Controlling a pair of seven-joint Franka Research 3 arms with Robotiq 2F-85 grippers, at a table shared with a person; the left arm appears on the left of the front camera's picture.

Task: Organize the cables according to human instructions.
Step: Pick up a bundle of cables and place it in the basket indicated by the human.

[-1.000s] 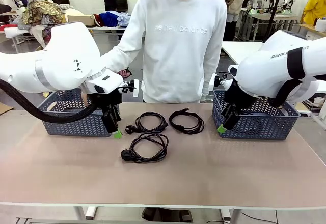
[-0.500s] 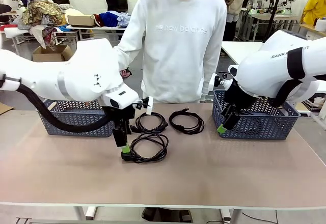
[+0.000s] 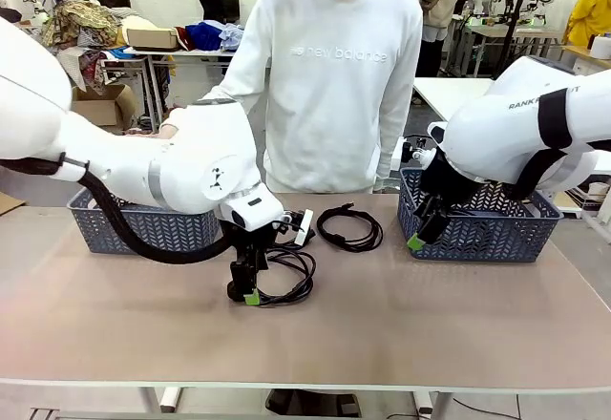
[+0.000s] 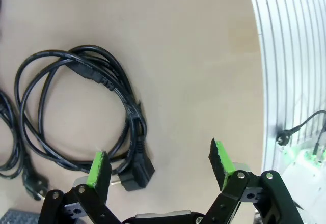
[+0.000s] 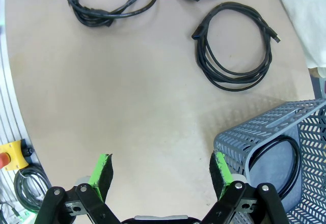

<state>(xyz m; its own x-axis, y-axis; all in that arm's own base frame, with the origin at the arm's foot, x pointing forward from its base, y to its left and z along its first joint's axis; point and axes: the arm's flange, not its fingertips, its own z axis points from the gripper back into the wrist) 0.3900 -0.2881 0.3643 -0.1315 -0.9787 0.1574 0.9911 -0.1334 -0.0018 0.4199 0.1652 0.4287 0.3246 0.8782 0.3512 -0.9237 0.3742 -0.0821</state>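
in the left wrist view the left gripper (image 4: 159, 160), jaws spread wide and holding nothing, hangs low over the table (image 4: 204, 56) beside the near cable coil (image 4: 131, 107), which lies toward the frame's left with its plug (image 4: 137, 173) just inside the pad (image 4: 98, 165) at lower left.

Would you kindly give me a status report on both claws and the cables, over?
Left claw open, low over nearest cable, plug between pads. Right claw open beside right basket, one cable inside it. Nothing in the way.
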